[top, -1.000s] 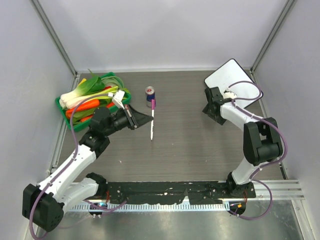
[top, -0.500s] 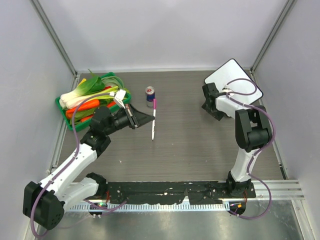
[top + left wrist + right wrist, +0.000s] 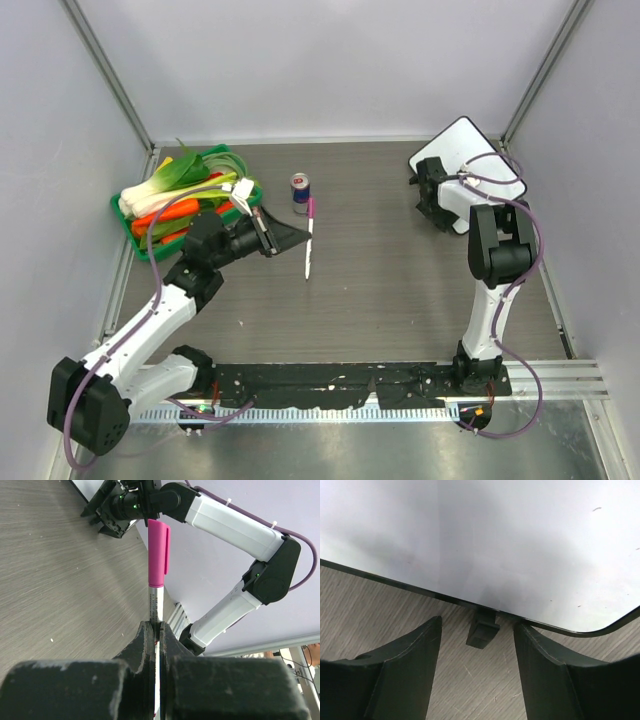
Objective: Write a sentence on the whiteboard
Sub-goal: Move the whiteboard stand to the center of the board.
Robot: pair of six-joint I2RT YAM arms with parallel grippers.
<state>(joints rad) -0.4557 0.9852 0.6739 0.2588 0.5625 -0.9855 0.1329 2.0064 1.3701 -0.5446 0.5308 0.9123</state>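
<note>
Left claw (image 3: pixel 156 628): clenched on pink-capped marker (image 3: pixel 308 240), centre frame.
Right claw (image 3: pixel 477 625): released, at whiteboard (image 3: pixel 460 145) edge, upper right.

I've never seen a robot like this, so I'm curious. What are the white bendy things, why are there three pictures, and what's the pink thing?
The white bendy things are two robot arms bolted to a table. Each one ends in a two-finger hand. The wide picture looks down from above. The other two pictures come from small cameras on the wrists, so you see each hand's own fingers up close. The left hand is squeezed shut on a marker, and the pink thing is its cap. The right hand is open, with a finger on each side of a little black foot under the edge of the whiteboard. The board has no writing on it yet. Also on the table are a green tray of vegetables and a small can.
</note>
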